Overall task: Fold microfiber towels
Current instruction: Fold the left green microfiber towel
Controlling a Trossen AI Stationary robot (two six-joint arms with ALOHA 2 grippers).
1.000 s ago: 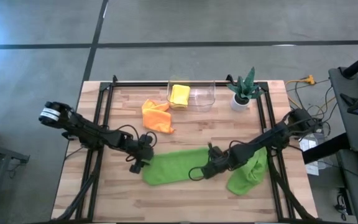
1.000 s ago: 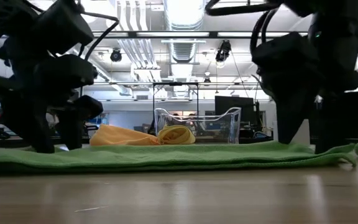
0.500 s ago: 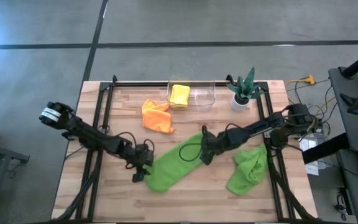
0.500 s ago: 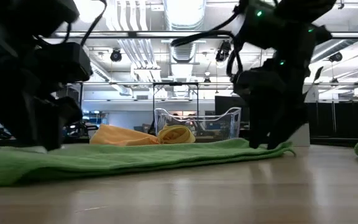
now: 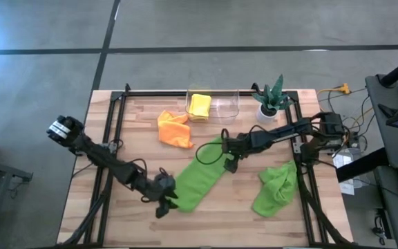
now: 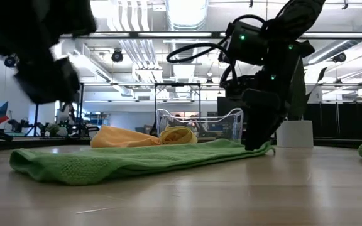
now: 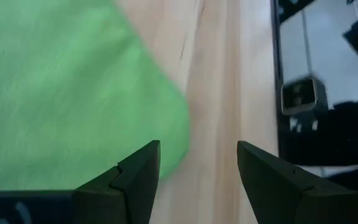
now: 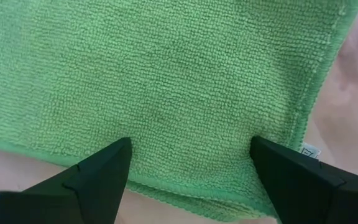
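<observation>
A lime green towel (image 5: pixel 202 174), folded into a long strip, lies slanting across the table's middle. My right gripper (image 5: pixel 229 160) stands open over the strip's far end (image 8: pixel 185 87), pointing down. My left gripper (image 5: pixel 164 205) hangs open above the strip's near end (image 7: pixel 73 93), with bare wood between its fingers; it shows blurred in the low view (image 6: pixel 43 69). A second green towel (image 5: pixel 276 188) lies crumpled at the right. An orange towel (image 5: pixel 173 128) lies bunched at the back. A yellow towel (image 5: pixel 200 105) sits in a clear bin. My right gripper sets its two spread fingertips (image 8: pixel 120 152) down on the top face of the green strip near its far end (image 6: pixel 247 147). The fingers come from above and rest within the strip's width. Nothing is pinched between them. The strip lies flat on the table.
The clear bin (image 5: pixel 223 104) stands at the far edge, a potted spiky plant (image 5: pixel 269 100) to its right. Black frame rails (image 5: pixel 112 138) run along both sides of the wooden top. Bare wood lies along the near edge (image 5: pixel 220 225).
The green strip has turned about from lying left-to-right to slanting. Its right end slid toward the far edge under my right gripper, and its left end went toward the near edge with my left gripper. Both wrists have rolled. My left gripper has risen clear of the towel.
</observation>
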